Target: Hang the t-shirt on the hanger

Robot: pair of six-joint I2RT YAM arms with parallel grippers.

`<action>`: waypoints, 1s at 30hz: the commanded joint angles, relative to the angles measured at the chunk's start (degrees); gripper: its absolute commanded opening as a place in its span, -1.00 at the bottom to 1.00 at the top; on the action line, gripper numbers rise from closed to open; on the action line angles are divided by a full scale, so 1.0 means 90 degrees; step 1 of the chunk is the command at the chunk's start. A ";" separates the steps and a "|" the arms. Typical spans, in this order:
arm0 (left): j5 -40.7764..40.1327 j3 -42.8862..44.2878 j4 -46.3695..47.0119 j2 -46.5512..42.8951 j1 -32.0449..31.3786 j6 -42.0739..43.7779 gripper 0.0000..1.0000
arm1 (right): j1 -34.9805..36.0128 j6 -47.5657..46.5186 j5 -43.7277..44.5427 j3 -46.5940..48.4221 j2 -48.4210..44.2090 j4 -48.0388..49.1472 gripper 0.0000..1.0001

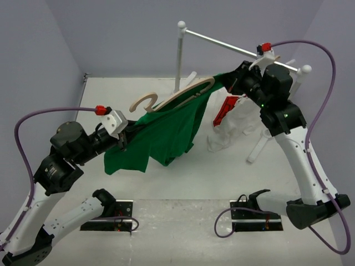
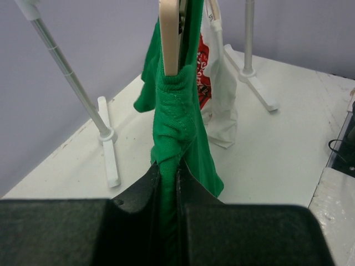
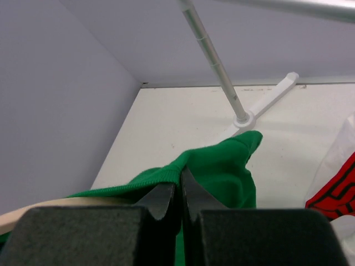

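Near left, the left hand is squeezed shut on the green t-shirt. The hanger sits partly inside the shirt, up in the air between both hands. Far right, the right hand pinches the shirt too.

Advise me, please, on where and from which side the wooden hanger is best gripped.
Grip the hanger at its bare curved hook, probably approaching from the top view's left side. The hook juts out free, while the green t-shirt covers only one end of the frame.
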 commanded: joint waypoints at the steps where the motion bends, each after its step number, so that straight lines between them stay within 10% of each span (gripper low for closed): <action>1: -0.0228 0.0336 -0.0156 0.0330 0.0035 0.0248 -1.00 | -0.0270 -0.0681 0.0008 0.0878 0.0229 -0.1273 -1.00; 17: -0.0559 0.0370 0.0849 0.1226 0.0035 -0.0385 -1.00 | 0.1936 -0.0761 0.0735 0.1662 0.0935 -0.1810 -1.00; 30: -0.0062 -0.0387 0.1436 0.1625 0.0104 -0.0308 -1.00 | 0.2285 -0.1674 -0.0755 0.1761 0.0871 -0.1657 -0.86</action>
